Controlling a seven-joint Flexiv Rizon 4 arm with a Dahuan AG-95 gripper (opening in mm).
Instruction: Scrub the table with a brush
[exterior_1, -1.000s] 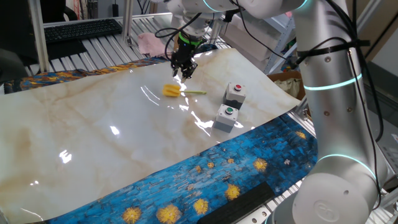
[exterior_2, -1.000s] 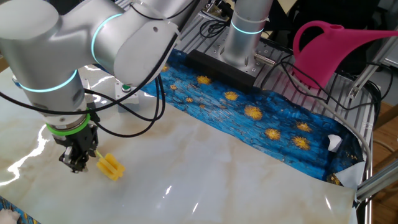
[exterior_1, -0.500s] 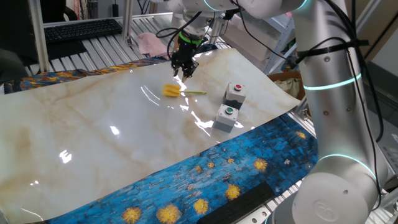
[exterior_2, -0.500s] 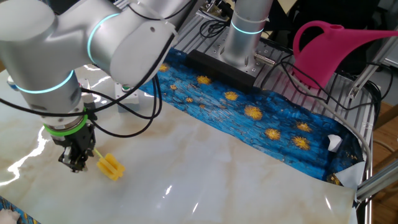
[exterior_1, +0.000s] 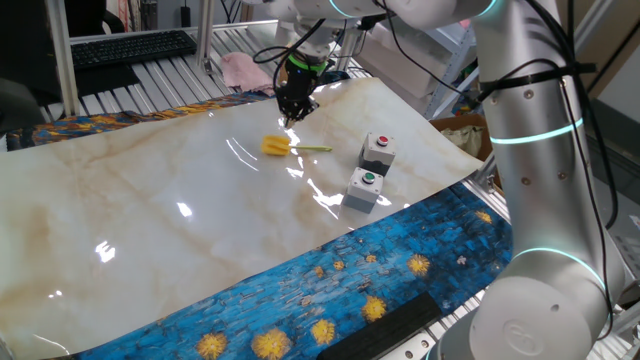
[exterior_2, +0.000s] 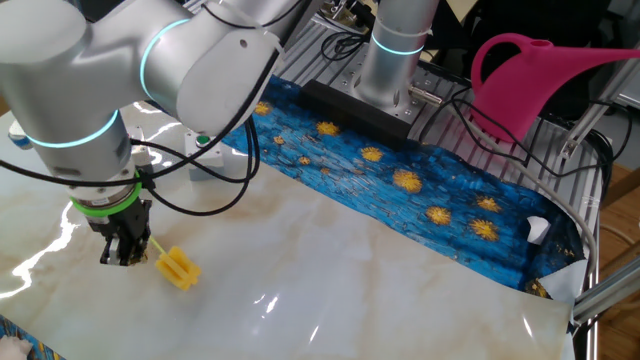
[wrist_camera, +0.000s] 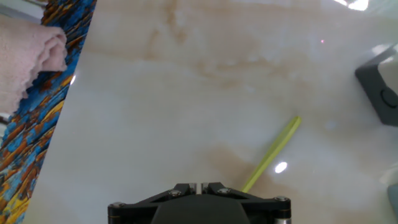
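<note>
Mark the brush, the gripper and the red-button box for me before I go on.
brush (exterior_1: 276, 146): one fixed view, on the yellow head.
gripper (exterior_2: 122, 258): the other fixed view, between the fingertips.
red-button box (exterior_1: 377, 151): one fixed view, on the grey body below the red button.

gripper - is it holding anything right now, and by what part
Nothing is held. The gripper hangs above the brush, which lies on the table untouched.

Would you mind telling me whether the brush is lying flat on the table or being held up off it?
Lying flat. The brush rests on the table, handle alongside; the end effector hangs above it, not gripping it.
</note>
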